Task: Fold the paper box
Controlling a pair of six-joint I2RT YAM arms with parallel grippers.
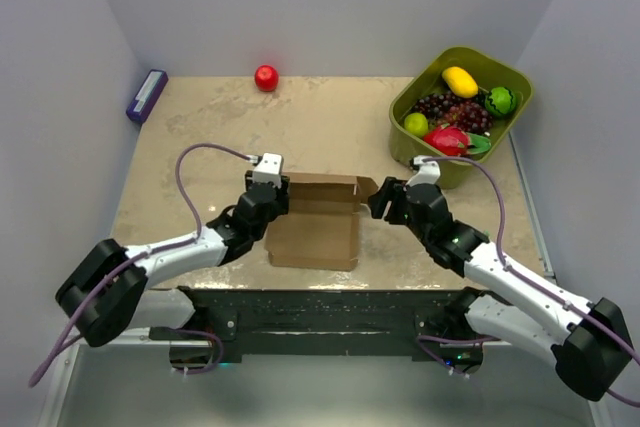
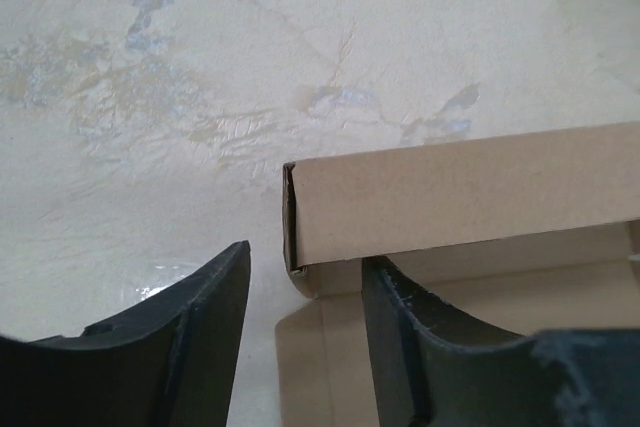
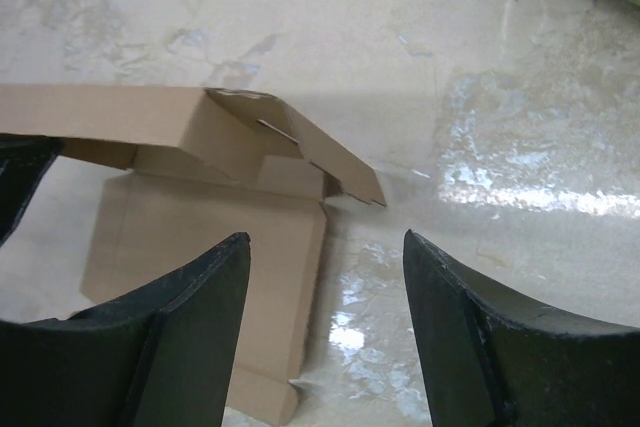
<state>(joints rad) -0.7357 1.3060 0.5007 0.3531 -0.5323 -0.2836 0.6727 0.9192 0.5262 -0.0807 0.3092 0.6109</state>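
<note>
Clearly L tool (image 2: 307, 257), R tool (image 3: 327, 237) open (empty)

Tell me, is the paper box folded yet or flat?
Partly folded: the paper box has its far wall raised; the base lies flat.

I work in a robot lab's test cell, not a home. Plain pale walls (image 1: 330, 7) box in a marbled tabletop (image 1: 200, 137) on the left, right and far sides, and my left arm (image 1: 180, 252) and right arm (image 1: 500, 272) sit on a black plate (image 1: 330, 312) at the near edge, with cables (image 1: 190, 172) looping loose. The props look staged: a green bin (image 1: 518, 117) of glossy fruit far right, a red ball (image 1: 266, 78) at the far edge, a purple box (image 1: 146, 96) far left.
</note>
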